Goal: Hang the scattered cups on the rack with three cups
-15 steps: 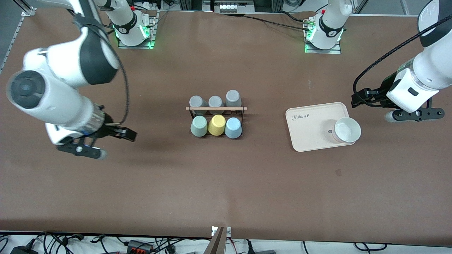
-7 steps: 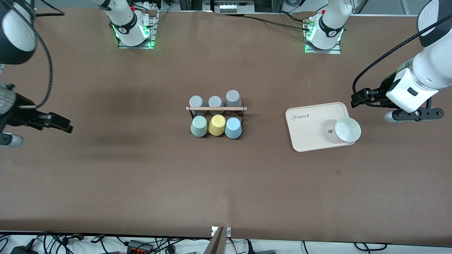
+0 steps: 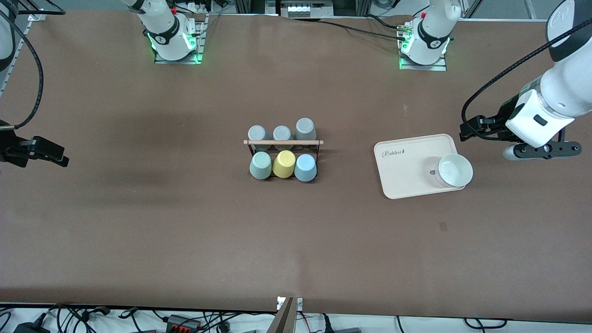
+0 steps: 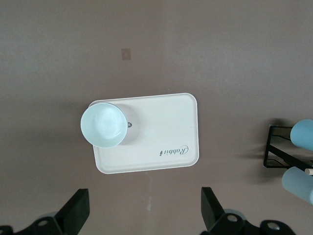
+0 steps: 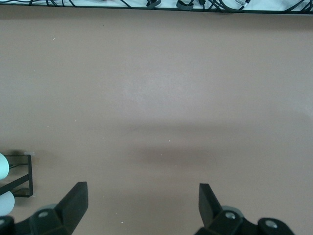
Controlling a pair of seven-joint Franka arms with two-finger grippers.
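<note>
The left hand (image 4: 142,215) hangs with its fingers (image 4: 76,213) spread wide and nothing between them, over bare surface (image 3: 296,240) at the left arm's end, just beside the tray's short edge. In the left wrist view both dark fingertips frame the tray from above. The right hand (image 5: 139,208) is likewise spread wide and empty, over the right arm's end of the surface, at the very edge of the front view where its black fingers show; its wrist view looks down on plain brown covering with a corner of the rack at the margin.

Nearest the left hand lies the cream tray (image 3: 402,175), printed with the word "Rabbit", and a white bowl (image 3: 455,169) sits upright on the tray's corner toward the left arm's end.

Around the middle of the surface stands the rack (image 3: 283,143), a black wire stand with a light wooden rod across its top. Six cups sit upside down on it in two rows. The row nearer the front camera holds the mint green cup (image 3: 261,165), the yellow cup (image 3: 284,163) and the light blue cup (image 3: 305,167), touching side by side. The row toward the robots' bases holds three grey cups (image 3: 282,133).
</note>
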